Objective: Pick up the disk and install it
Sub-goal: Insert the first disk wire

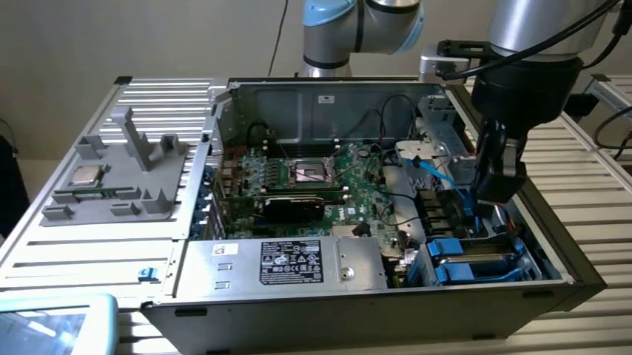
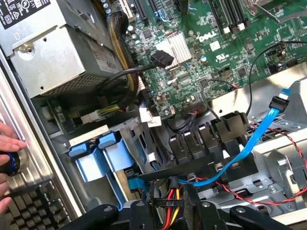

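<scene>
Where it lies, disk blue-framed, silver-grey

**Green board, blue plastics, silver metal**

Motherboard: green, black slots. Power supply box: silver, black label w/ white print. Drive-bay brackets: bright blue. Data cable: light blue, black plug. Wire bundle: red, yellow, black. Twisted pair: red & black. Heatsink: silver, fine ribbed pattern. Gripper: black. Arm: silver; joint cap pale blue. Fixture tray: plain grey. Table: off-white, striped w/ slats. Knob by the hand: blue ring on black, I think.
</scene>
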{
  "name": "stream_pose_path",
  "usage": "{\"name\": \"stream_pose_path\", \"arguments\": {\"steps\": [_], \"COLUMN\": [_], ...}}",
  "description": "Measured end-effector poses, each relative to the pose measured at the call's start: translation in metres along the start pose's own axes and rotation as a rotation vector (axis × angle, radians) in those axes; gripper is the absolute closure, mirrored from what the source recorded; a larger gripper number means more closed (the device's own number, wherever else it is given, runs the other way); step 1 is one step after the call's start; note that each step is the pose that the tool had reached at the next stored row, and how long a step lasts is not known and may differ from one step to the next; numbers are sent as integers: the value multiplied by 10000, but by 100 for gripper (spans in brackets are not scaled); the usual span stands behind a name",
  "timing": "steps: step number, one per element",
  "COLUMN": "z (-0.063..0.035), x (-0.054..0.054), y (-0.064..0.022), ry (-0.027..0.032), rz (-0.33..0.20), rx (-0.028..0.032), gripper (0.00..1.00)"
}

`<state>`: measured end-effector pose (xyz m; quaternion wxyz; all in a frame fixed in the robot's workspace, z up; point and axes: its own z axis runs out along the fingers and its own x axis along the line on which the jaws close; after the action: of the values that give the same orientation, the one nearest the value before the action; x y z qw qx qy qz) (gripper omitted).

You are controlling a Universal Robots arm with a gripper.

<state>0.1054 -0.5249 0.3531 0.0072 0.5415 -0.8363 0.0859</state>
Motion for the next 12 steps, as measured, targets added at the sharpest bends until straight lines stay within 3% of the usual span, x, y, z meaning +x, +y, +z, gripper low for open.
{"name": "stream_pose_path", "arguments": {"steps": [5, 6, 8, 12], "z": [-2, -1, -4, -74], "x": [-8, -11, -17, -10], "y": [5, 6, 9, 0], "ry": [0, -1, 8, 14], "rz": [0, 0, 0, 0], "rx": [6, 6, 9, 18], "gripper": [63, 56, 56, 56]}}
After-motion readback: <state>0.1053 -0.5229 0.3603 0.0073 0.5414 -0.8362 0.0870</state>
